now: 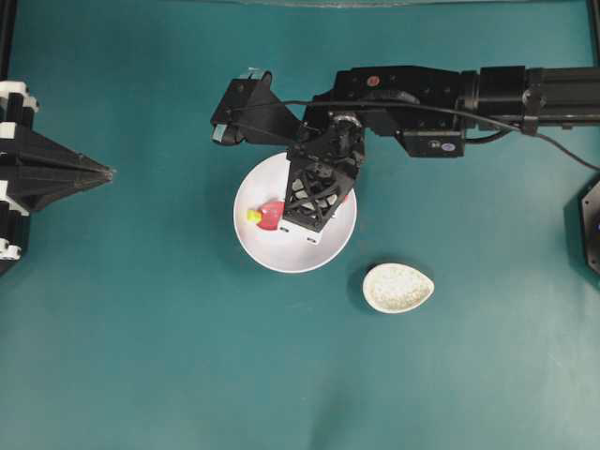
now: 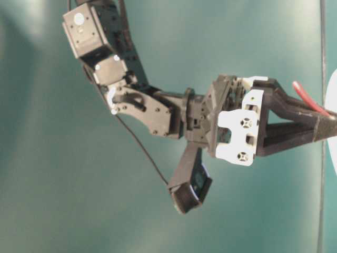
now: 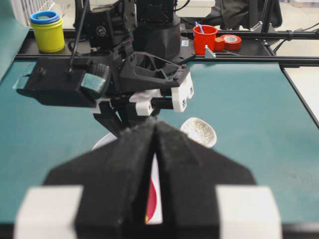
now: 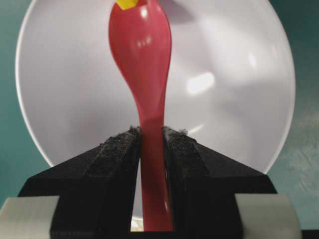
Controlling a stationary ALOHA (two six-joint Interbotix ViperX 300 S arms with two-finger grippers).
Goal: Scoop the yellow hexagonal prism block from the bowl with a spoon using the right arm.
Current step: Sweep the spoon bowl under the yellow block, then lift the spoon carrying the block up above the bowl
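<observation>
In the overhead view, the right arm is reaching across the teal table and hanging its right claw over the white bowl. The red spoon is poking out toward the bowl's left side, with the yellow hexagonal prism block sitting right at its tip, still inside the bowl. A speckled oval dish is lying apart to the lower right, clear of the work. The left claw is parked far left, out of the way.

In the table-level view, the right claw is pointing right with the spoon's handle sticking out; the bowl's contents are hidden.

In the left wrist view, the left claw is showing its pads pressed together, holding nothing. Cups and tape are standing on a far shelf.

In the right wrist view, the right claw is clamping the spoon by its handle, head out over the bowl. The block is lying at the far tip, cut off by the frame, so whether it is riding in the head I cannot tell. Judging by this, the scoop looks underway; lifting the block clear is left.
</observation>
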